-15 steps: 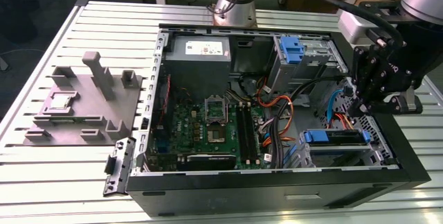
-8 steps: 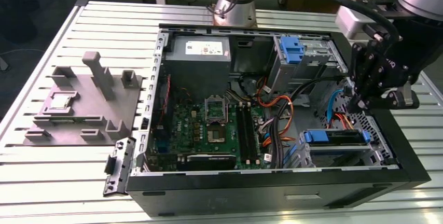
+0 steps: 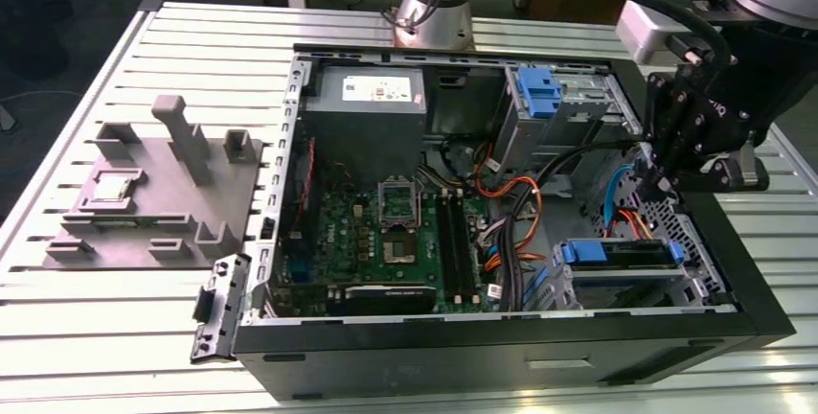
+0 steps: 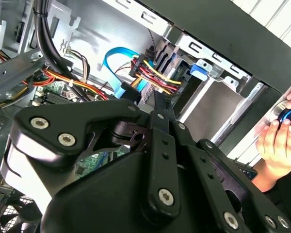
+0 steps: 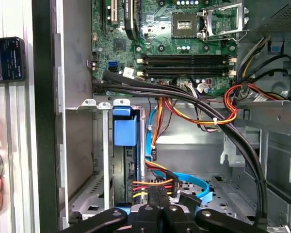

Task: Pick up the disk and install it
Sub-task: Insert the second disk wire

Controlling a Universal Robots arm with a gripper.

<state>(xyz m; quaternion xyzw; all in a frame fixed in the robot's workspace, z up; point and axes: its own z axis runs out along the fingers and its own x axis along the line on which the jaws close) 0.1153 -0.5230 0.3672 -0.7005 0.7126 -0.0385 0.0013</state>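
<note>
The black metal gripper [image 5: 160, 213] is cut off by the first wrist view's edge, but its fingertips can be made out. The silver-grey disk with its blue plastic carrier tab [image 5: 124, 131] sits edge-on in the steel drive cage, its label hidden. A person's hand [image 4: 276, 141] is cropped at the frame edge, what it grips unclear.

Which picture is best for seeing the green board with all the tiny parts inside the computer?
The exterior view: the motherboard lies whole inside the open computer case, from its empty processor socket down to its lower edge. The first wrist view shows part of it closer up. The second wrist view shows a green sliver behind the gripper.
</note>
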